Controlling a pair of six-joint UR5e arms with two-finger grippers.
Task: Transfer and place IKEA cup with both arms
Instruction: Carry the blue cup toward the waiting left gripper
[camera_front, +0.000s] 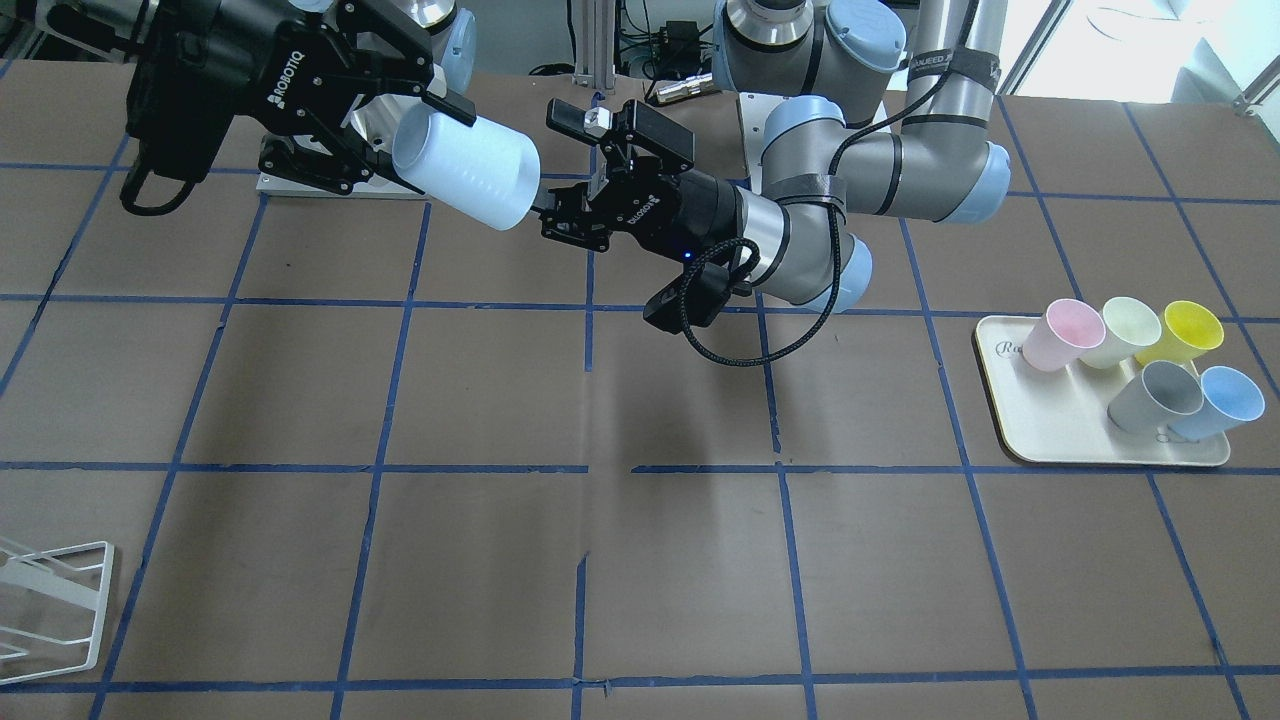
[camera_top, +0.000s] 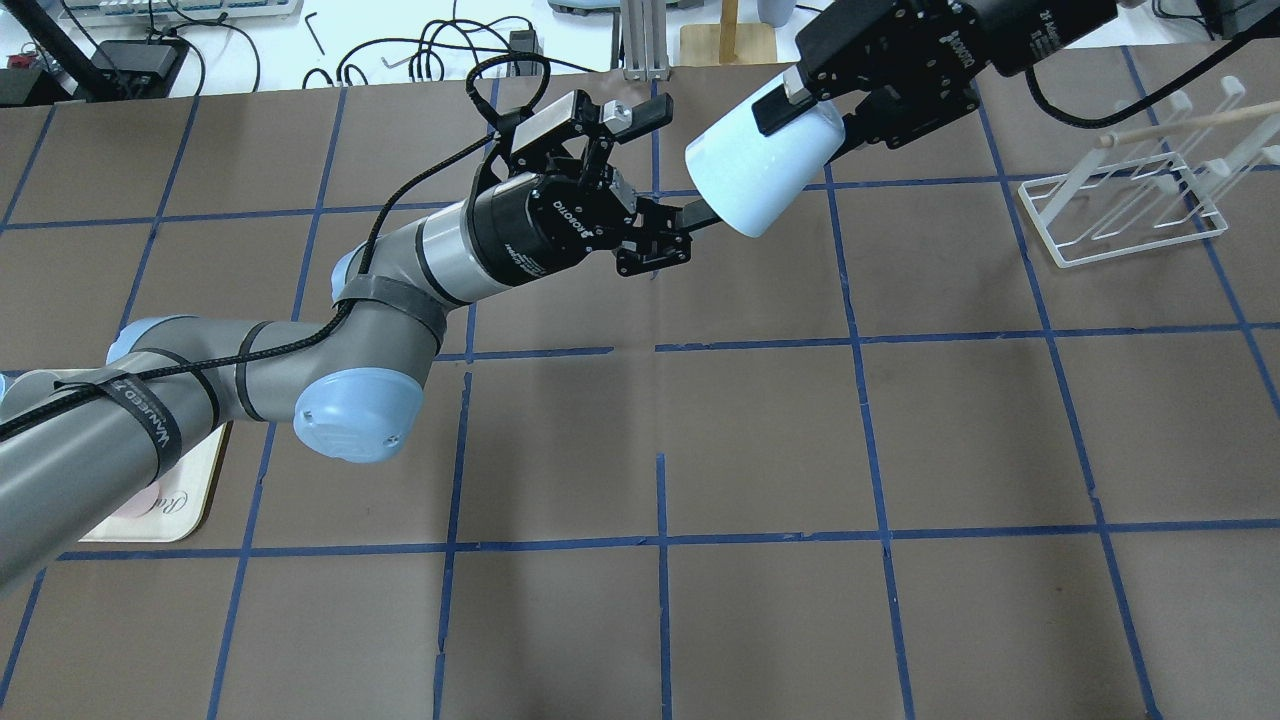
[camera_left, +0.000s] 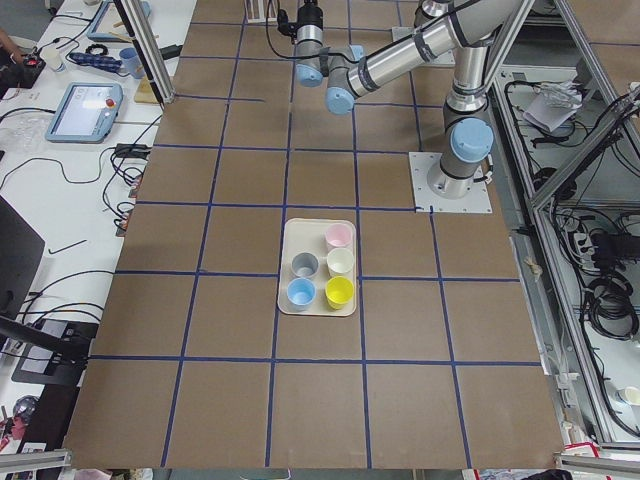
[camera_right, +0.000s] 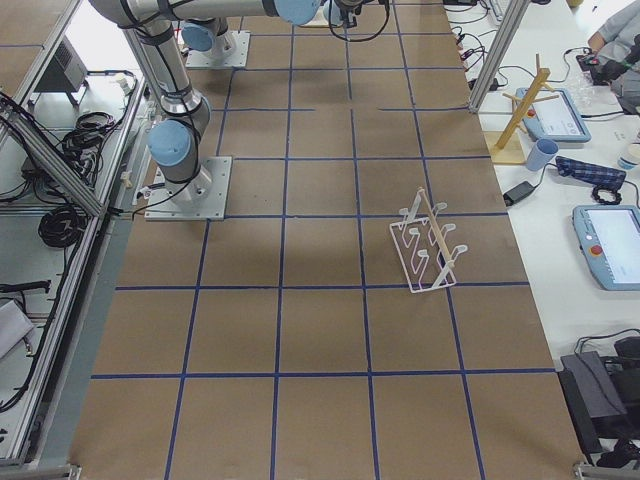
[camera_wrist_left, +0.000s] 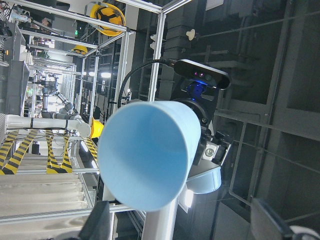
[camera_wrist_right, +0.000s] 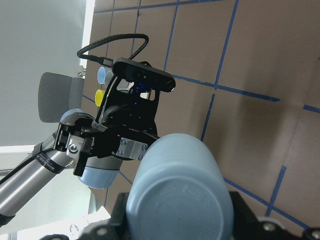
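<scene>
- A small light blue plastic tumbler (camera_front: 470, 170) hangs on its side in the air above the brown paper-covered table (camera_top: 760, 440), near 12 o'clock in the overhead view.
- The black two-finger right claw (camera_top: 815, 125) enters from 1 o'clock and is clamped on the tumbler's narrow base end.
- The black two-finger left claw (camera_top: 672, 238) points in from 9 o'clock at the tumbler's wide rim with its fingers spread apart. One fingertip is just beside the rim, and it is unclear whether it touches.
- A cream rectangular tray (camera_front: 1000, 400) lies at 3 o'clock in the front-facing view. It holds an upright pink cup (camera_front: 1062, 335), pale green cup (camera_front: 1122, 330), yellow cup (camera_front: 1185, 332), grey cup (camera_front: 1155, 397) and second light blue cup (camera_front: 1215, 402).
- A white wire rack (camera_top: 1120, 215) stands at 2 o'clock in the overhead view, apart from both claws.
</scene>
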